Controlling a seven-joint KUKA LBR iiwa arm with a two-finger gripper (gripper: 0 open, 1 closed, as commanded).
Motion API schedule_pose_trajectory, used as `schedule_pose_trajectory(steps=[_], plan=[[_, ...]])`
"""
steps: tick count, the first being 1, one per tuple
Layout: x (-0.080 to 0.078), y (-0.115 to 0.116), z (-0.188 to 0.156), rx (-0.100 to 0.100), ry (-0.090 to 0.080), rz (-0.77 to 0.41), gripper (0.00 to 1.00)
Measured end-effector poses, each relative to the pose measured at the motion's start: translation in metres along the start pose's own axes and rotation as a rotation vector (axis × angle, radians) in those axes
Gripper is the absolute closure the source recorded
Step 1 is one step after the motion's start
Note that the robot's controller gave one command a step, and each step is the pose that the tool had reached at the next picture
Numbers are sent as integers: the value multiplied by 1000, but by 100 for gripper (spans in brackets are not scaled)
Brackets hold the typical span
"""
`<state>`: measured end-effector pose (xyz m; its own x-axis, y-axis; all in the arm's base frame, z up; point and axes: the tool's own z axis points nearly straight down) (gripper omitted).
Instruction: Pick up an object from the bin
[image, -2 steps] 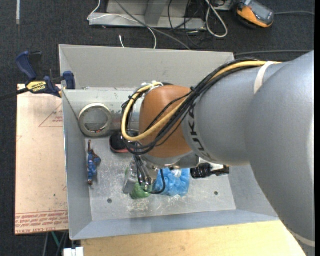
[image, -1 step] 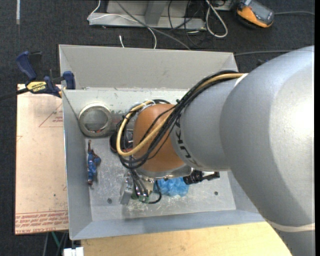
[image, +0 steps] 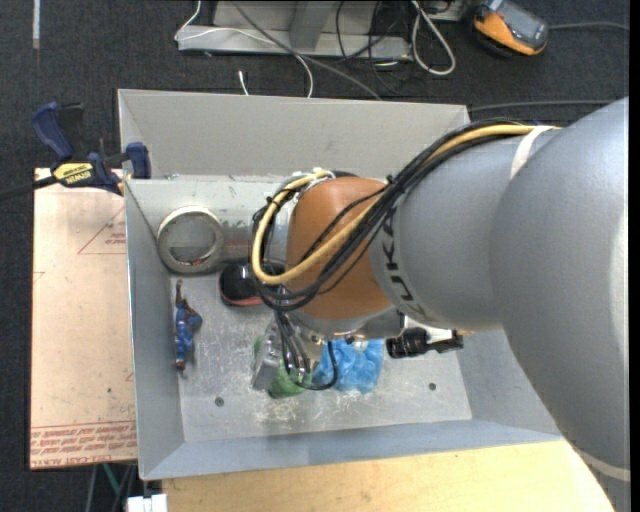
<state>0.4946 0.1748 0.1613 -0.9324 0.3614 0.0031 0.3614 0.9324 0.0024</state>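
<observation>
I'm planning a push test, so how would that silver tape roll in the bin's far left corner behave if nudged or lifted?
The silver tape roll looks like a rigid ring, so it probably keeps its shape. Its hole faces upward, so a nudge likely slides it rather than rolls it. Its smooth side may slip.

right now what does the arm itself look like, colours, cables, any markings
The arm is a thick, rounded light-grey link with dark lettering, partly hidden. Its wrist wears a domed orange cover. Black and pale yellow cables loop round it, and a black plug juts out below. The hand is small grey metal.
</observation>
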Motion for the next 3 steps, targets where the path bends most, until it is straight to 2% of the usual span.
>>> schedule_pose_trajectory(steps=[1,2,3], plan=[[-12,19,-66,-3,-1,36,100],[-5,-3,-111,-2,-4,-17,100],[12,4,-29,10,13,32,100]])
